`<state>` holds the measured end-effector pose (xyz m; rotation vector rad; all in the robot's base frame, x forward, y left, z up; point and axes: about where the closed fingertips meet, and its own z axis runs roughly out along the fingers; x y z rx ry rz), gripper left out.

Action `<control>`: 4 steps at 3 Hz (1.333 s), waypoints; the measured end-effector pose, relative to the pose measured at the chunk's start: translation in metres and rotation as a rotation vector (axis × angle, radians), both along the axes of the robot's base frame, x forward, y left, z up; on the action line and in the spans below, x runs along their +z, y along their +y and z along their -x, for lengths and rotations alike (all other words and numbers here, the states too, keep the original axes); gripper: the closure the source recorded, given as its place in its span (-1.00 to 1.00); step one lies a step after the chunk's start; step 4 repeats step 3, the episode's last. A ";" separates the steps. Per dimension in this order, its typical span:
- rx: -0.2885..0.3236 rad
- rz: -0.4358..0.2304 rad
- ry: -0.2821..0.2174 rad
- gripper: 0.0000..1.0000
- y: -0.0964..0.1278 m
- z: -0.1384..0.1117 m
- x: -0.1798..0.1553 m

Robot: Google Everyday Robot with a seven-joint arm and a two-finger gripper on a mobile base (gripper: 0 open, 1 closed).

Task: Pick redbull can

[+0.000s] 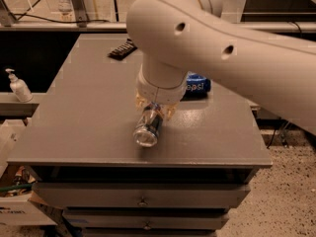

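Note:
The redbull can (147,127) is slim, blue and silver, with its shiny silver top facing the camera. It is tilted and sits between the fingers of my gripper (155,110), near the front middle of the grey table (84,107). The gripper hangs from the big white arm (222,38) and is shut on the can, which seems to be slightly above the tabletop. The arm hides the far end of the can.
A blue Pepsi can (198,85) lies on its side just behind the gripper, to the right. A black flat object (122,49) lies at the table's back. A white pump bottle (19,86) stands on a ledge at the left. Drawers (143,200) are below the table's front edge.

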<state>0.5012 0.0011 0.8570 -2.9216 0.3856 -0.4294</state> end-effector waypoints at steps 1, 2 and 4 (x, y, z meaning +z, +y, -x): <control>-0.089 -0.142 0.061 1.00 -0.001 -0.002 0.037; -0.147 -0.294 0.075 1.00 0.001 -0.002 0.085; -0.147 -0.294 0.075 1.00 0.002 -0.002 0.085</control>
